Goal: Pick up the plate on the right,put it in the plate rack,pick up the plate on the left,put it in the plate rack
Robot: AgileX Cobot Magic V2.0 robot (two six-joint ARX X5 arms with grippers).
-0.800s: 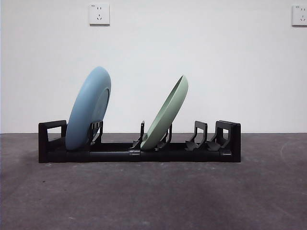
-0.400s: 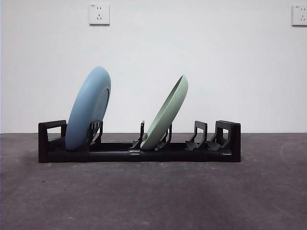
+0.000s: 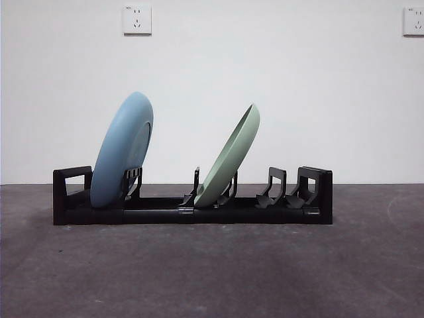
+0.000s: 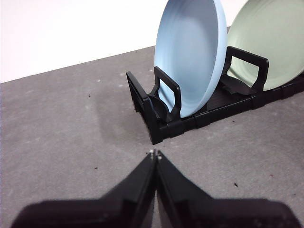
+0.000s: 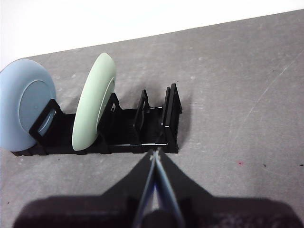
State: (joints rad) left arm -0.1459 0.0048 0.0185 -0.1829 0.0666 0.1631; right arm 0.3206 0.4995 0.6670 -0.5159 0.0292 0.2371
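Observation:
The long black plate rack stands across the middle of the grey table. A blue plate leans in its left slots and a pale green plate leans in slots near the middle. Both arms are out of the front view. My left gripper is shut and empty, hanging back from the rack's left end, near the blue plate. My right gripper is shut and empty too, above the table off the rack's right end, with the green plate further along.
Two prong pairs at the rack's right end hold nothing. A white wall with two sockets rises behind the table. The grey tabletop stretches out in front of the rack.

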